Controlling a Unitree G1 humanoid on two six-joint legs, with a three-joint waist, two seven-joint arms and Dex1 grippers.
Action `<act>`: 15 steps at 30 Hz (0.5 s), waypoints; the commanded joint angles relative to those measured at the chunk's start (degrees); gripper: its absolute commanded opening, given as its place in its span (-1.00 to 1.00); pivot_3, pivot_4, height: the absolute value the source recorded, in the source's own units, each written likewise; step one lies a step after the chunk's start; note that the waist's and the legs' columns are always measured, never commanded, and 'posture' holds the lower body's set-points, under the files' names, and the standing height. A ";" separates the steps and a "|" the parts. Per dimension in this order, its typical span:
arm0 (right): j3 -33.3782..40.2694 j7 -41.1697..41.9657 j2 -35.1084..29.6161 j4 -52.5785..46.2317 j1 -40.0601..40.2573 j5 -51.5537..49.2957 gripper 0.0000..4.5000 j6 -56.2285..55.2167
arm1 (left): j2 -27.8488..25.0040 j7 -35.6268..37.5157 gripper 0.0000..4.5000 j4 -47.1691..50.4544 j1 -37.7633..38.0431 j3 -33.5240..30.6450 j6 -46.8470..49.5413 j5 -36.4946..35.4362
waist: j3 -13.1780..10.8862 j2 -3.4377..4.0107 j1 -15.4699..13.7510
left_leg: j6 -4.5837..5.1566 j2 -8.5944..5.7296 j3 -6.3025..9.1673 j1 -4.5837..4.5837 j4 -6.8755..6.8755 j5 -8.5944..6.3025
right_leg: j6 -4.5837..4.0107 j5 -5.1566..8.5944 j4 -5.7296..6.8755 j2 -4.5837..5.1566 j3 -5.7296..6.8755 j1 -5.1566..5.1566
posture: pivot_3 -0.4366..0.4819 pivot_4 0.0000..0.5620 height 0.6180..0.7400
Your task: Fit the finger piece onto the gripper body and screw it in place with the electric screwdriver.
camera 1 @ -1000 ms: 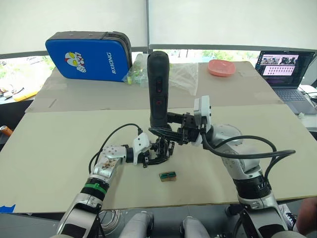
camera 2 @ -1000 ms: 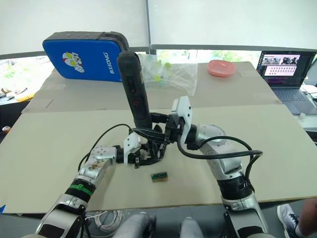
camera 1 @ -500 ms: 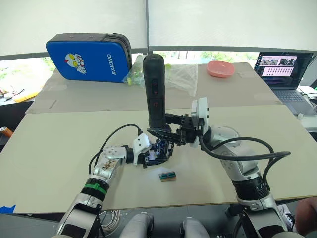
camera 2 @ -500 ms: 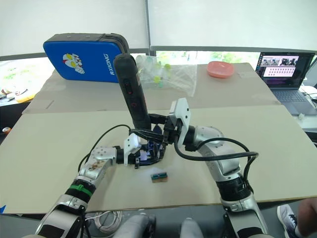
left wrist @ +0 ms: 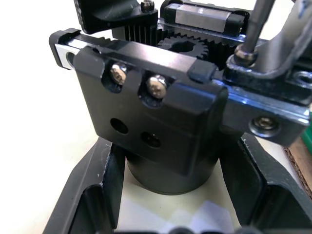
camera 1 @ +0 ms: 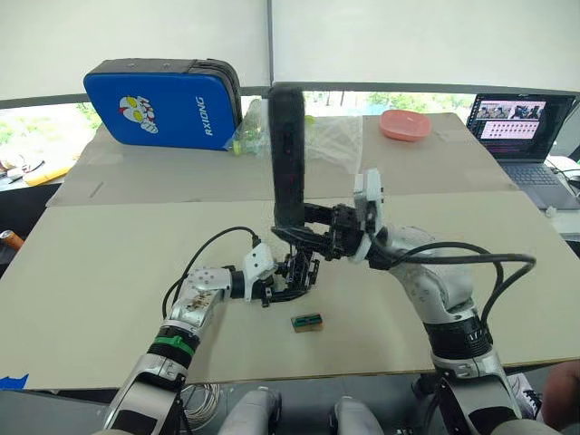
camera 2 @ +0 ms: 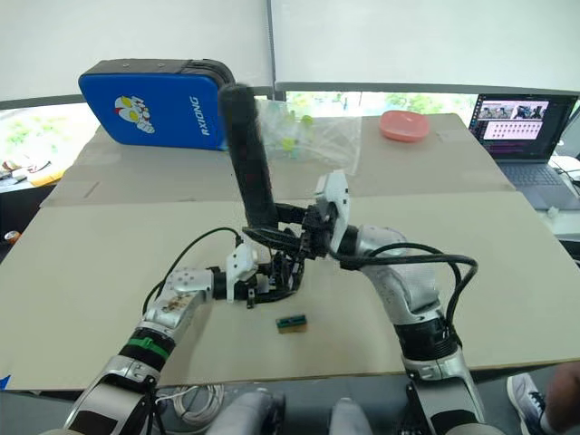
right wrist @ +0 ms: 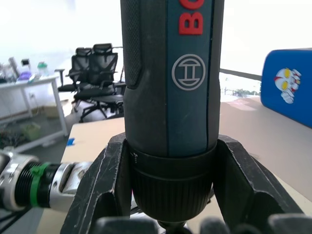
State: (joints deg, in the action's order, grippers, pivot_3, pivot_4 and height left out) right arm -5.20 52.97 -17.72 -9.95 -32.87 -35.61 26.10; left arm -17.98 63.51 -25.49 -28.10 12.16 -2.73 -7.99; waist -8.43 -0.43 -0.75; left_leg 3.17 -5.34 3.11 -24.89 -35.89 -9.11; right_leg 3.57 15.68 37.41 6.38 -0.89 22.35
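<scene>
The gripper body [camera 1: 294, 272], a black assembly with gear teeth and a rail, stands on the table with my left gripper [camera 1: 272, 286] shut around its round base. In the left wrist view the fingers [left wrist: 92, 195] flank that base, and two screws [left wrist: 157, 85] sit in a black block on the gripper body [left wrist: 161, 122]. My right gripper [camera 1: 313, 237] is shut on the electric screwdriver [camera 1: 288, 154], held upright just over the body. Its thin bit [left wrist: 254, 27] comes down onto the rail. I cannot pick out the finger piece among the black parts.
A small green-brown block [camera 1: 306, 321] lies just in front of the body. At the back stand a blue case [camera 1: 163, 101], a clear plastic bag [camera 1: 331, 140], a pink bowl [camera 1: 404, 124] and an open laptop [camera 1: 521, 127]. My left arm's cable loops near my left wrist.
The screwdriver has moved slightly, its side buttons still facing me. The left gripper and the body have stayed put.
</scene>
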 commanded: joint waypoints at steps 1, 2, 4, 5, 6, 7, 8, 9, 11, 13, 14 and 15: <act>2.96 3.50 -0.70 -4.26 -2.66 -3.38 -0.15 -2.63 | -0.04 -1.62 0.02 -1.04 1.11 0.90 0.84 1.66 | 0.00 0.00 -0.01 | 0.00 0.00 0.00 0.00 0.00 0.00 | 0.00 0.00 -0.02 0.00 0.00 -0.01 | -0.05 -0.47 1.00; 3.23 4.10 -1.19 -4.47 -2.89 -3.42 -0.15 -2.82 | -0.08 -1.85 0.02 -1.09 1.14 0.88 1.00 1.75 | 0.00 0.00 -0.01 | 0.00 0.00 0.00 -0.01 0.00 0.00 | 0.00 0.00 -0.08 0.00 0.01 -0.02 | -0.05 -0.47 1.00; 3.80 5.32 -2.10 -4.85 -3.30 -3.68 -0.15 -3.14 | -0.16 -1.96 0.02 -1.05 1.25 0.93 1.13 1.74 | 0.00 0.00 0.00 | 0.00 0.00 0.00 -0.01 0.00 0.00 | 0.00 0.00 -0.13 -0.01 0.03 -0.05 | -0.05 -0.47 1.00; 4.06 5.72 -2.44 -5.07 -3.46 -3.83 -0.15 -3.21 | -0.23 -1.90 0.02 -0.94 1.33 1.00 1.26 1.71 | 0.00 0.00 0.00 | 0.00 0.00 0.00 -0.01 0.00 0.00 | 0.00 0.00 -0.13 -0.01 0.03 -0.05 | -0.05 -0.47 1.00; 4.27 6.10 -2.79 -5.23 -3.60 -4.00 -0.15 -3.19 | -0.28 -1.83 0.02 -0.87 1.36 1.06 1.31 1.69 | 0.00 0.00 -0.01 | 0.00 0.00 0.00 -0.01 0.00 0.00 | 0.01 -0.01 -0.13 0.00 0.02 -0.05 | -0.05 -0.47 1.00; 4.39 6.47 -3.08 -5.44 -3.63 -4.12 -0.15 -3.18 | -0.32 -1.82 0.02 -0.80 1.42 1.09 1.37 1.65 | 0.00 0.00 -0.01 | 0.00 0.00 0.00 -0.01 0.00 0.00 | 0.01 0.00 -0.13 0.00 0.03 -0.05 | -0.05 -0.47 1.00; 4.44 6.80 -3.34 -5.68 -3.57 -4.09 -0.15 -3.27 | -0.36 -1.81 0.02 -0.71 1.51 1.10 1.47 1.60 | 0.00 0.00 -0.01 | 0.00 0.00 0.00 -0.01 0.00 0.00 | 0.01 0.00 -0.14 0.00 0.03 -0.05 | -0.05 -0.47 1.00; 4.48 7.05 -3.51 -5.90 -3.47 -4.07 -0.15 -3.36 | -0.40 -1.81 0.02 -0.62 1.60 1.09 1.53 1.56 | 0.00 0.00 0.00 | 0.00 0.00 0.00 -0.01 0.00 0.00 | 0.01 0.00 -0.15 0.01 0.03 -0.06 | -0.05 -0.47 1.00; 4.66 7.44 -3.73 -6.42 -3.14 -4.11 -0.15 -3.63 | -0.51 -1.73 0.02 -0.44 1.72 1.09 1.80 1.48 | 0.00 0.00 0.01 | 0.00 0.00 0.00 -0.01 0.02 0.00 | 0.01 0.00 -0.18 0.02 0.03 -0.05 | -0.05 -0.47 1.00; 5.18 7.61 -3.81 -6.89 -2.95 -4.38 -0.15 -3.97 | -0.40 -1.91 0.02 -0.36 1.69 0.68 2.70 0.98 | 0.00 0.00 0.01 | 0.00 0.00 0.00 -0.01 0.03 -0.01 | 0.01 0.00 -0.20 0.03 0.02 -0.05 | -0.05 -0.47 1.00; 5.54 7.58 -3.84 -7.27 -2.92 -4.65 -0.15 -4.05 | -0.34 -1.97 0.02 -0.22 1.74 0.44 3.18 0.63 | 0.00 0.00 0.00 | 0.00 0.00 0.00 -0.01 0.03 -0.01 | 0.01 0.00 -0.20 0.04 0.02 -0.05 | -0.05 -0.47 1.00; 5.99 7.49 -3.88 -7.74 -2.97 -5.04 -0.15 -4.07 | -0.34 -2.43 0.24 -0.13 1.80 0.22 2.98 0.64 | 0.00 0.00 0.01 | 0.00 0.00 0.00 -0.02 0.03 -0.01 | 0.01 0.00 -0.20 0.04 0.02 -0.05 | -0.05 -0.47 1.00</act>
State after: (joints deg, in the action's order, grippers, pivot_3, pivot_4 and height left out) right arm -2.09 60.27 -21.40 -14.29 -34.95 -37.60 24.27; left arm -17.96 62.38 -24.41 -27.35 12.21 -1.74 -8.48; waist -8.43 -0.43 -0.74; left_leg 3.17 -5.34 3.11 -24.92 -35.86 -9.11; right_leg 3.58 15.68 37.21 6.42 -0.86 22.31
